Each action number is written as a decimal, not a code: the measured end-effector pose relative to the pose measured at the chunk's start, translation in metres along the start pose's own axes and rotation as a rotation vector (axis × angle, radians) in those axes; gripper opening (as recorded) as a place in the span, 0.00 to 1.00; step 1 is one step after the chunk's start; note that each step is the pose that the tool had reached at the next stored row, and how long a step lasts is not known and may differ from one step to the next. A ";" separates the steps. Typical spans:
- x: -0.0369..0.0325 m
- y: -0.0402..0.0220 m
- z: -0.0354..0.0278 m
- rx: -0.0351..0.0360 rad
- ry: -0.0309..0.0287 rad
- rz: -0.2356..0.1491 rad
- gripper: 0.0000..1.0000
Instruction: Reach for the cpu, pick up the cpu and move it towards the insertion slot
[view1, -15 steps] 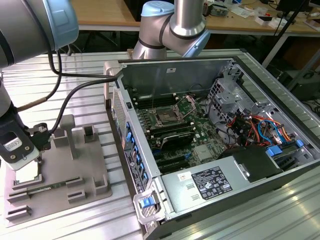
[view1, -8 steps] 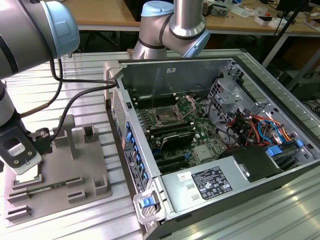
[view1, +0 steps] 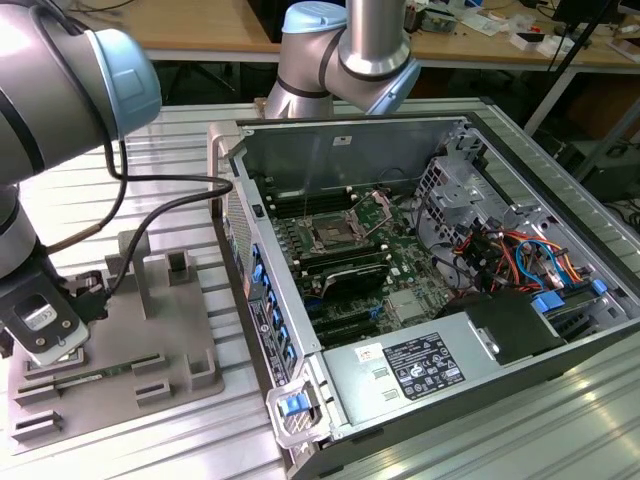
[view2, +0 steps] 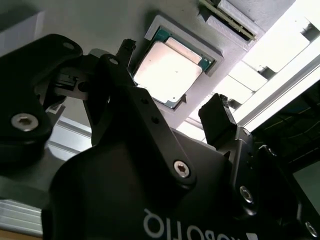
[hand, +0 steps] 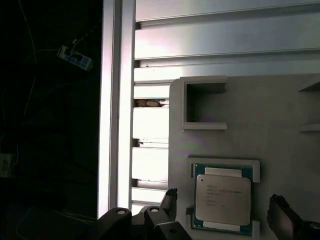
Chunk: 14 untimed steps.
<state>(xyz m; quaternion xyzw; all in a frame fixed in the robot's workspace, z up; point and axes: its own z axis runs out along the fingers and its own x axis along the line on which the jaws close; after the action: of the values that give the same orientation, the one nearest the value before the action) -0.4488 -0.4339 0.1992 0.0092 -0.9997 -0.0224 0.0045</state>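
**While the claw hangs open, the cpu lies seated**

Claw fingers straddle the cpu in a grey tray recess, at the exterior view's lower left. Judged light, rigid, fragile beneath: grip opposite edges. Insertion slot lies well apart, mid-frame.

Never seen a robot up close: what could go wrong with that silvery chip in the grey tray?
The open end effector straddles the cpu, snug in a grey tray recess; slightly off, a finger might hit the rim or tilt the chip. The insertion slot lies inside the computer case, so a carried chip might catch its wall.
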 end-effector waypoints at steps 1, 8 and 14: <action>0.0000 -0.0001 0.0016 -0.0017 0.0000 0.000 0.80; -0.0002 -0.0008 0.0145 -0.0028 0.0001 0.000 0.80; -0.0002 -0.0008 0.0146 -0.0029 0.0000 0.000 0.80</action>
<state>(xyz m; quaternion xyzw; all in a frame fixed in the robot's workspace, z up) -0.4487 -0.4340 0.1845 0.0093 -0.9997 -0.0238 0.0045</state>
